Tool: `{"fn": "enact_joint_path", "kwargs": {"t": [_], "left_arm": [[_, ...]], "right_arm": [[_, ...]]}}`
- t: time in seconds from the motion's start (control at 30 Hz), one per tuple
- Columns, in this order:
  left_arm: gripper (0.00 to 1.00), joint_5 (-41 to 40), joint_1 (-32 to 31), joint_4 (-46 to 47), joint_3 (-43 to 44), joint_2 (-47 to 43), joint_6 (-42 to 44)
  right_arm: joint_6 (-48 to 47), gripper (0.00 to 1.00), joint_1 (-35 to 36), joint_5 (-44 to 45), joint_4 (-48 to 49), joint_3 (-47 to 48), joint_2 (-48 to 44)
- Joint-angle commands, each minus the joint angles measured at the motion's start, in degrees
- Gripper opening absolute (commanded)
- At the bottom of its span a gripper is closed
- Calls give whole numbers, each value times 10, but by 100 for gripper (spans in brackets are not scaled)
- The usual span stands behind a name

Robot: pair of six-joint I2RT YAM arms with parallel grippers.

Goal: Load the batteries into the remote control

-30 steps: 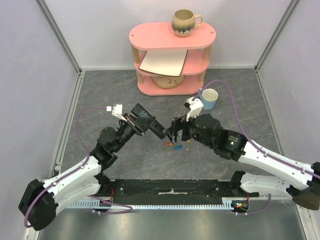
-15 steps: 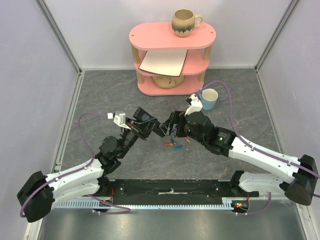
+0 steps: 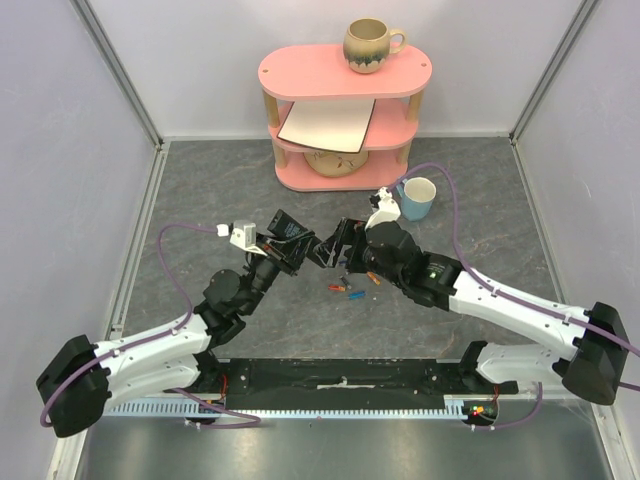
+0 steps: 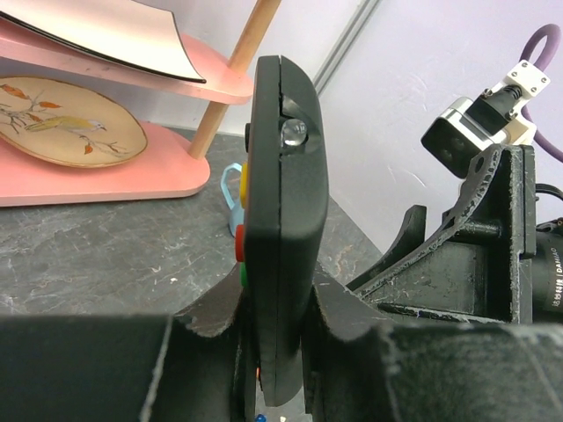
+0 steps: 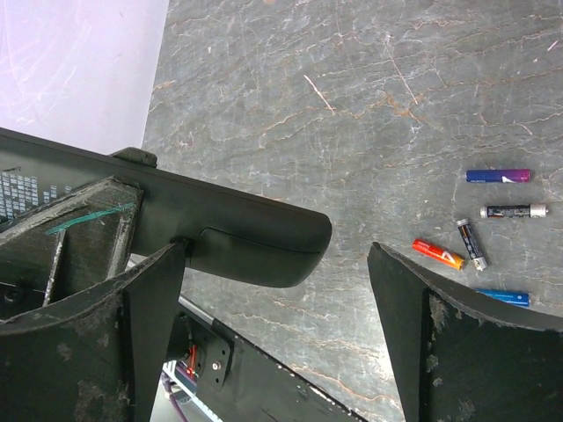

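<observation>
My left gripper [image 3: 300,248] is shut on the black remote control [image 3: 322,254] and holds it off the table; in the left wrist view the remote [image 4: 281,202] stands edge-on between my fingers [image 4: 202,316], coloured buttons on its left face. My right gripper [image 3: 345,248] is open, and the remote's rounded end [image 5: 246,237] lies between its spread fingers [image 5: 149,299], against the left one. Several batteries [image 3: 346,290] lie loose on the table below: purple [image 5: 498,176], dark [image 5: 513,211], red-orange [image 5: 438,254] and blue [image 5: 503,297].
A pink three-tier shelf [image 3: 345,75] stands at the back with a mug [image 3: 370,45] on top and a painted plate [image 4: 70,123] on its lowest tier. A blue-and-white cup [image 3: 420,197] stands right of it. The black base plate [image 3: 340,375] lines the near edge.
My right gripper has moved down and to the left, from over the batteries to the remote's free end. My left gripper has shifted slightly with the remote still in it.
</observation>
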Motion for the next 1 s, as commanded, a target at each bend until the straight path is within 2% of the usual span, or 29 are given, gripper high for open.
{"fn": "enact_joint_path", "kwargs": {"t": [0.0, 0.43, 0.53, 0.67, 0.83, 0.87, 0.97], "left_arm": [[2, -18, -5, 26, 24, 0, 17], [2, -25, -21, 26, 22, 4, 21], [2, -61, -25, -10, 25, 5, 18], [2, -140, -27, -81, 23, 8, -16], [2, -185, -28, -181, 22, 12, -110], [2, -201, -27, -206, 36, 11, -152], [2, -233, -28, -362, 88, 13, -242]], "right_arm": [[22, 92, -5, 9, 25, 9, 8], [44, 91, -11, 9, 52, -2, 25], [39, 92, -11, 20, 43, -15, 12], [14, 93, -11, 47, 29, -54, -20], [-17, 96, -11, 68, 4, -86, -50], [-24, 96, -11, 71, 1, -88, -53], [-49, 98, -11, 78, -19, -87, -59]]}}
